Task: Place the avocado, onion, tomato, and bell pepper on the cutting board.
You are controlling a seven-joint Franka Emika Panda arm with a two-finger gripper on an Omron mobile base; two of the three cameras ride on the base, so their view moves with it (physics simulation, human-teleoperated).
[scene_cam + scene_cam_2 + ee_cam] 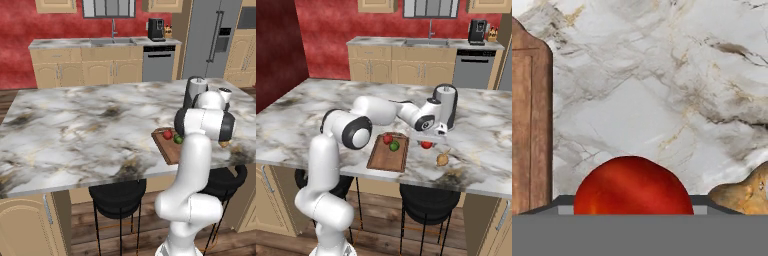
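Observation:
The cutting board [387, 159] lies near the counter's front edge and shows as a brown strip [527, 125] at the left of the hand view. On it rest a red piece [387, 138] and the green avocado [394, 146], touching each other. Just right of the board, a second smooth round red piece [426, 145] sits low over the marble. My gripper [427, 142] reaches down onto it. That red piece [632, 185] fills the gap at my gripper [632, 207], and the jaws stand tight on both its sides. The tan onion [442, 159] lies a little further right [744, 194].
A tall grey canister [446, 105] stands on the marble right behind my hand. Black stools [426, 200] sit under the counter's front edge. From the left base camera, my own arm hides the hand; the board's corner [167, 150] and the onion [225, 144] peek out.

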